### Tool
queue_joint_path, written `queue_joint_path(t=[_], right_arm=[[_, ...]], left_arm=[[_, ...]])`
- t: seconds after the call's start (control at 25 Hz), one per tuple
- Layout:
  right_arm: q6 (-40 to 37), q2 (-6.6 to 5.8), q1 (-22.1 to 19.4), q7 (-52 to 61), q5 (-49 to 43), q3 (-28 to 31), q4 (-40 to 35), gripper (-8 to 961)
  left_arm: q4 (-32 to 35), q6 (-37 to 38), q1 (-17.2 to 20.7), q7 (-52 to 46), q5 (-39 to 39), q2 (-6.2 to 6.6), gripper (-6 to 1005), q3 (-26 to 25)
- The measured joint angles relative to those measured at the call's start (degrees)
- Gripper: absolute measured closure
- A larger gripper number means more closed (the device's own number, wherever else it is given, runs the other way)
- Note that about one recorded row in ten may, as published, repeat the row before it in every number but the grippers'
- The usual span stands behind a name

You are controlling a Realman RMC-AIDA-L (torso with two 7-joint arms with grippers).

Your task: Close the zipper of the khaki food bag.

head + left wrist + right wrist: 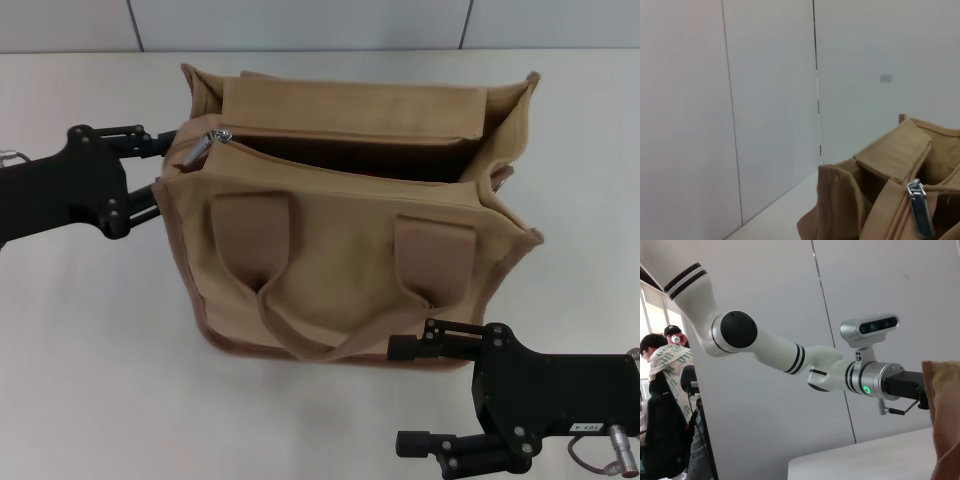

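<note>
Bracing the khaki food bag [340, 260] for zipping, its canvas sitting soft and floppy.
Left gripper [150, 170] fingers are closing around the bag's corner, the zipper [345, 160] pull just beyond them; right gripper [420, 395] fingers are spread.

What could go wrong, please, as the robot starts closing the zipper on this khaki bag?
The left end effector is at the bag's end by the silver pull tab, fingers partly hidden; it might clamp fabric instead. The zipper gapes wide, so the slider may jam. The right end effector sits open near the khaki food bag, seemingly not bracing it, so it could slide.
</note>
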Motion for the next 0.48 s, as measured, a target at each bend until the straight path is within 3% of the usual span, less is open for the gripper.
queue_joint_path(t=[0.36,0.48], right_arm=[[0.0,0.0,0.13,0.0,0.59,0.0,0.0,140],[-0.01,0.0,0.12,0.0,0.63,0.0,0.0,141]], left_arm=[[0.14,1.21,0.26,-0.02,-0.03,0.03,796,-0.36],[0.37,2.19,0.26,-0.02,-0.05,-0.03,856,-0.61]])
